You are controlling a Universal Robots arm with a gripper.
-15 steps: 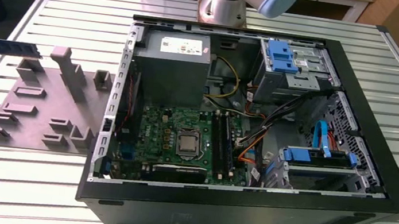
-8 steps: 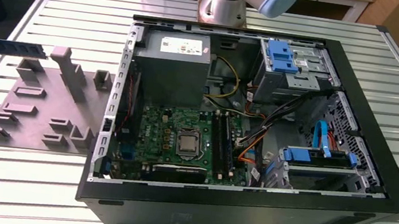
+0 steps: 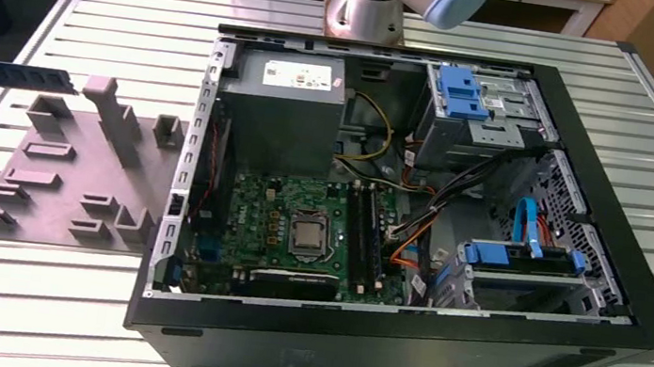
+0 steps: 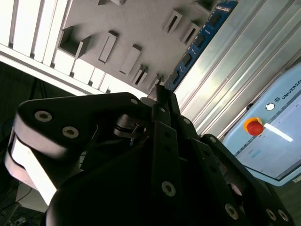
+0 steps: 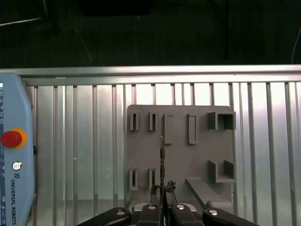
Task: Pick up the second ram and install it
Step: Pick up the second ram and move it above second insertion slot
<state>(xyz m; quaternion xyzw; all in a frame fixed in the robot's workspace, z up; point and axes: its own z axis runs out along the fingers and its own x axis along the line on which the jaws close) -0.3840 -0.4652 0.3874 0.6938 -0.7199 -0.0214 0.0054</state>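
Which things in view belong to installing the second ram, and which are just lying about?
In the job: second ram, clamped in the gripper; black memory slots in the open computer case.
Lying about: grey fixture plate, teach pendant, blue drive brackets.

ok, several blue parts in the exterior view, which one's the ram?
The ram: thin dark stick held by the gripper outside the case, exterior view's left. The top bracket and lower bracket are lighter, inside it.
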